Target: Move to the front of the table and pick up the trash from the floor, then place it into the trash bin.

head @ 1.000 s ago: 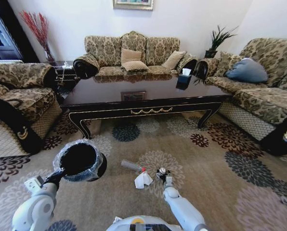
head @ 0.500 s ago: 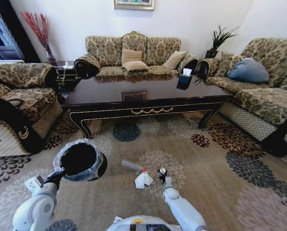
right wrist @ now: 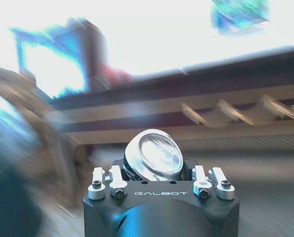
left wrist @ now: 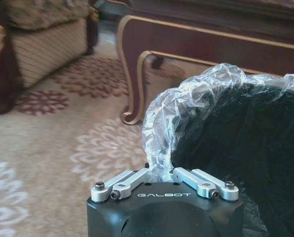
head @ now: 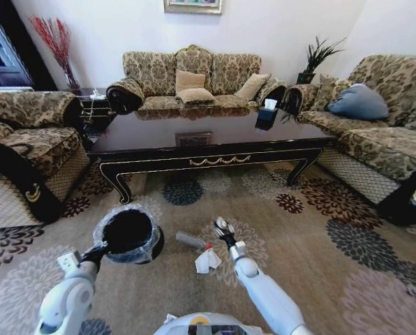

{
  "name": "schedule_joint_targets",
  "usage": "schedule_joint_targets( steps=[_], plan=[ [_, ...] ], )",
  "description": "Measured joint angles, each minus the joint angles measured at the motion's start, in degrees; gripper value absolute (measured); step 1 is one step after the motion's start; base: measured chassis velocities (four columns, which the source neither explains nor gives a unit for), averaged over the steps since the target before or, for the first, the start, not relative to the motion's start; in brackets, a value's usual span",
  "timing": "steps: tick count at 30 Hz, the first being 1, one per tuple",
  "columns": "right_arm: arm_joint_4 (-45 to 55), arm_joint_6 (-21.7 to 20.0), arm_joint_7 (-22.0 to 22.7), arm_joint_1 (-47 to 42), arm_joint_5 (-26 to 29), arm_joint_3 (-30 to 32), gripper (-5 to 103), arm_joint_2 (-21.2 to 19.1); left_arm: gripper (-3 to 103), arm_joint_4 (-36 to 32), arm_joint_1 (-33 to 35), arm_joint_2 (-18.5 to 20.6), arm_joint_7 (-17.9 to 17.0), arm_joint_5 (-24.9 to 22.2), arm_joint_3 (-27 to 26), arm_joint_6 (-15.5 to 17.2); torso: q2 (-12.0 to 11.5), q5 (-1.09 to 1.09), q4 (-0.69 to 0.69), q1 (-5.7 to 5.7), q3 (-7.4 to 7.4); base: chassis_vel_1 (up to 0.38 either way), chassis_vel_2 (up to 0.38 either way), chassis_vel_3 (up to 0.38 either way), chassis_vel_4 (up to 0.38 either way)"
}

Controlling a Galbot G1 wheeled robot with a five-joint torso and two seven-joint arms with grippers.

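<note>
The small round silvery piece (right wrist: 153, 154) sits clamped between the jaws of the right gripper (head: 222, 227), raised above the carpet (head: 299, 244) just in front of the table (head: 208, 143); below and beside that gripper the crumpled white paper (head: 208, 260) and the slim bottle (head: 192, 241) with its red cap lie on the carpet, touching or nearly so; to their left the trash bin (head: 128, 234) is held off the floor, the left gripper (left wrist: 163, 174) pinched closed on its bag-lined rim, its mouth facing up.
</note>
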Motion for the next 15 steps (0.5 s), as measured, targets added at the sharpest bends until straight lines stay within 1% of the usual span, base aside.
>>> schedule_joint_targets(
  steps=[2,5,6,8,9,10,13,15],
  plan=[
    [4.9,1.4,-3.1,1.7,3.5,-4.4,56,-2.5,2,1.7,-1.4,1.6,0.4,0.1,2.9,0.0,0.0,0.00,0.00,0.00,0.01,0.000,0.000,0.000,0.000],
    [9.5,1.7,-4.2,4.4,5.1,-9.7,56,-4.7,2,4.4,-3.9,2.9,0.8,0.2,6.5,-0.4,0.0,0.00,-0.01,0.00,0.01,0.000,0.000,0.000,0.000],
    [9.5,1.7,-4.2,4.4,5.1,-9.7,56,-4.7,2,4.4,-3.9,2.9,0.8,0.2,6.5,-0.4,0.0,0.00,-0.01,0.00,0.01,0.000,0.000,0.000,0.000],
    [11.8,2.0,-4.4,7.4,4.4,-14.5,56,-6.2,2,6.5,-6.2,3.2,1.2,0.5,9.3,-1.0,0.0,-0.01,0.00,0.00,0.01,0.000,0.000,0.000,0.000],
    [11.8,2.0,-4.4,7.4,4.4,-14.5,56,-6.2,2,6.5,-6.2,3.2,1.2,0.5,9.3,-1.0,0.0,-0.01,0.00,0.00,0.01,0.000,0.000,0.000,0.000],
    [12.1,2.2,-4.4,8.2,3.8,-15.8,56,-6.5,2,7.0,-6.8,3.2,1.4,0.5,9.9,-1.1,0.0,-0.01,0.00,0.00,0.01,0.000,0.000,0.000,0.000],
    [11.4,2.5,-4.3,11.7,1.3,-21.6,56,-7.3,2,8.5,-10.2,2.6,1.5,0.5,12.7,-1.3,0.0,0.00,0.00,0.00,0.01,0.000,0.000,0.000,0.000],
    [11.1,2.6,-4.3,12.0,1.2,-22.1,56,-7.2,2,8.5,-10.5,2.5,1.5,0.5,13.0,-1.3,0.0,0.00,-0.01,0.00,0.01,0.000,0.000,0.000,0.000]
  ],
)
